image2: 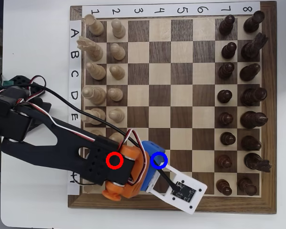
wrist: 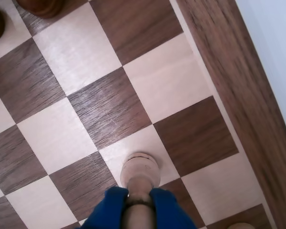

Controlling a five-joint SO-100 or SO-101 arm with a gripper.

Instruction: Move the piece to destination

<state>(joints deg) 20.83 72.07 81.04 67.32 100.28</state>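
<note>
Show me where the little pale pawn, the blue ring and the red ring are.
pale pawn [wrist: 140, 168]: wrist view, on its round head, held between the blue fingers.
blue ring [image2: 158, 160]: overhead view, on its centre, over the gripper.
red ring [image2: 114, 161]: overhead view, on its centre, over the arm.

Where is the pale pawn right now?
In the wrist view, the pale pawn sits at bottom centre, clamped between the blue fingers of the gripper, over the board.

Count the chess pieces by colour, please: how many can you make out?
Pale pieces in full view from above: 10
Pale pawn held in the gripper, wrist view: 1
Dark pieces: 16
Total: 27; the arm hides other squares.
</note>
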